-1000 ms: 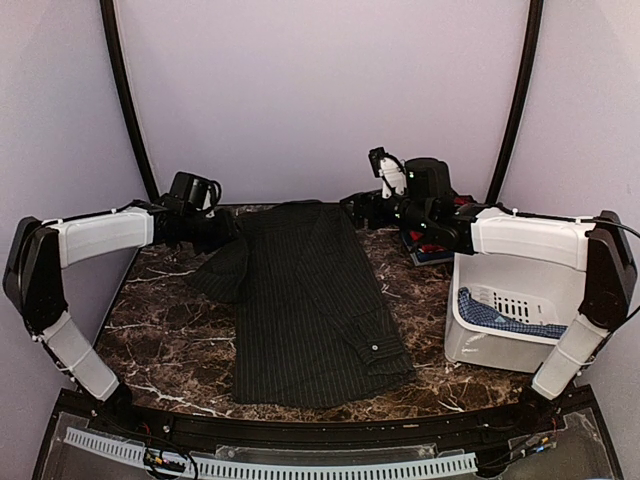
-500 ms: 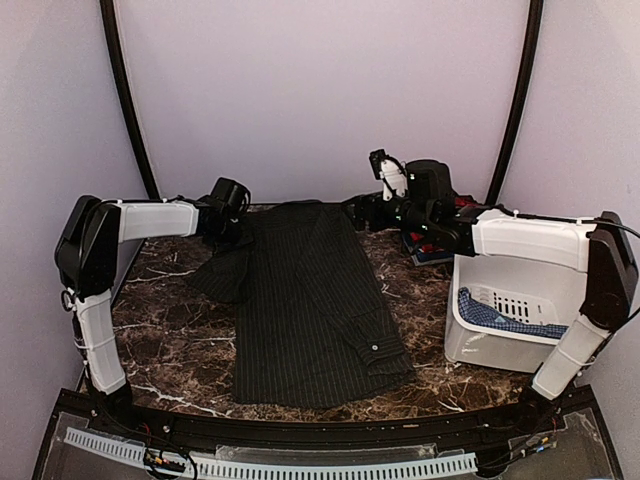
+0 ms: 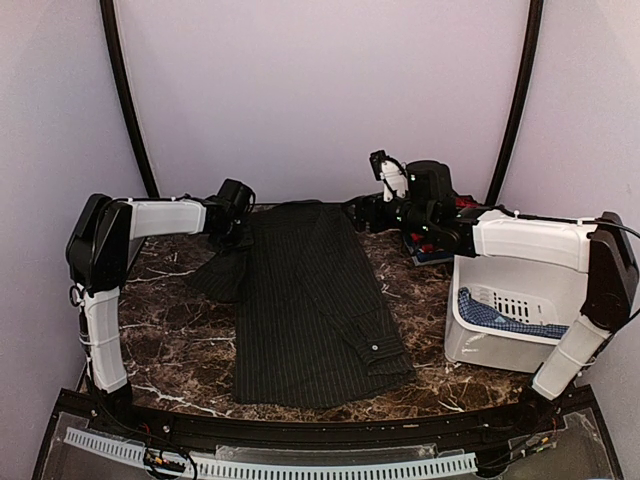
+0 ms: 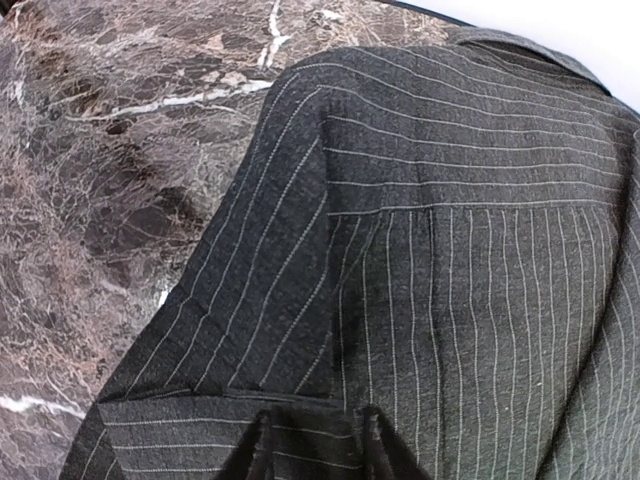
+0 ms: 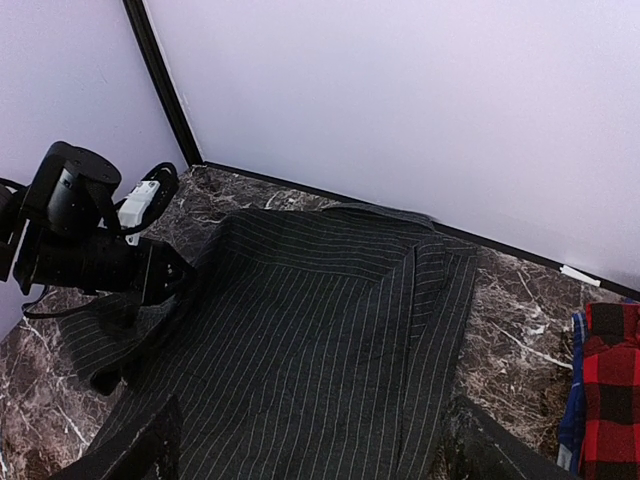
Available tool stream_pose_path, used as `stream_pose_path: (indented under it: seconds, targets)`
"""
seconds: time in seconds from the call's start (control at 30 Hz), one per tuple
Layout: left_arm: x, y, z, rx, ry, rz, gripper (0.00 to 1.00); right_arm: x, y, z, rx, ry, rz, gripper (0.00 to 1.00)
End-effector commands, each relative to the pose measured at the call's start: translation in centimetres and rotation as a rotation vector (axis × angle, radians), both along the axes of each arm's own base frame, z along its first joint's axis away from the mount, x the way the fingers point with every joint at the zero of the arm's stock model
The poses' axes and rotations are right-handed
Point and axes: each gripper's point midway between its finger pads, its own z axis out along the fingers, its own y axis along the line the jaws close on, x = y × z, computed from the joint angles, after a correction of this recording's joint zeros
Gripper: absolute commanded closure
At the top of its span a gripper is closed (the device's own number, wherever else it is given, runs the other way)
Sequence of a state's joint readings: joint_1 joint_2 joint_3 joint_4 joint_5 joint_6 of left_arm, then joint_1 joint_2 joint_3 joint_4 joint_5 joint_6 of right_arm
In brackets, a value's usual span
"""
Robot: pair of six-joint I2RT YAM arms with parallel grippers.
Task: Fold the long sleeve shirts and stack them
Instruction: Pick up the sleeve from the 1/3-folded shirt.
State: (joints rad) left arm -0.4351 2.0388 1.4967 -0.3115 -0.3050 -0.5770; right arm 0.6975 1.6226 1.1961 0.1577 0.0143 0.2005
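The left gripper (image 4: 315, 442) was at the dark shirt's (image 3: 300, 300) far left shoulder, fingers slightly apart. The right gripper's (image 5: 315, 445) fingers were wide apart.

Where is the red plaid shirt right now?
Top view: the red plaid shirt lies at the far right, just behind the white bin, mostly hidden under the right arm.

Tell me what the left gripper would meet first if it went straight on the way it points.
The charcoal pinstriped shirt: the left gripper points at its shoulder fold, very close; whether it touches is unclear.
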Motion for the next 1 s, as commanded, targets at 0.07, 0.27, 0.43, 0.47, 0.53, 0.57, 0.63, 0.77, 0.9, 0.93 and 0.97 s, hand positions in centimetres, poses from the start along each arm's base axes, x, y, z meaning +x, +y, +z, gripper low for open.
stream_pose_path:
  seconds: [0.07, 0.27, 0.43, 0.47, 0.53, 0.57, 0.63, 0.77, 0.9, 0.93, 0.97]
  targets:
    - [-0.1, 0.3, 1.1, 0.032, 0.007, -0.006, 0.88, -0.7, 0.0, 2.4, 0.047, -0.049, 0.014, 0.14]
    - [-0.5, 0.5, 1.6, 0.031, 0.01, -0.007, 1.0, -0.6, 0.0, 2.3, 0.048, -0.047, 0.013, 0.14]
    - [-0.8, 0.7, 3.2, 0.036, -0.017, -0.019, 1.0, -0.6, 0.0, 2.2, 0.046, -0.043, 0.013, 0.14]
    - [-0.8, 0.8, 4.1, 0.037, -0.031, -0.021, 1.0, -0.6, 0.0, 2.2, 0.046, -0.043, 0.013, 0.14]
    - [-1.0, 1.2, 5.5, 0.049, -0.052, -0.024, 1.0, -0.6, 0.0, 2.2, 0.045, -0.044, 0.013, 0.14]
    - [-1.1, 1.4, 6.0, 0.061, -0.059, -0.026, 1.0, -0.6, 0.1, 2.2, 0.046, -0.045, 0.013, 0.14]
    - [-1.4, 1.7, 8.4, 0.059, -0.105, -0.033, 1.0, -0.6, 0.1, 2.2, 0.048, -0.047, 0.013, 0.14]
    - [-2.2, 1.7, 11.8, 0.04, -0.184, -0.075, 1.0, -0.5, 0.3, 2.2, 0.055, -0.047, 0.024, 0.14]
    - [-2.9, 0.0, 15.1, -0.019, -0.262, -0.197, 1.0, -0.7, 0.9, 2.6, 0.081, -0.044, 0.051, 0.14]
    - [-3.1, -0.9, 15.4, -0.054, -0.266, -0.245, 1.0, -0.7, 1.1, 2.7, 0.09, -0.046, 0.057, 0.14]
    - [-3.4, -1.5, 16.3, -0.071, -0.288, -0.288, 1.0, -0.7, 1.3, 2.9, 0.097, -0.046, 0.064, 0.14]
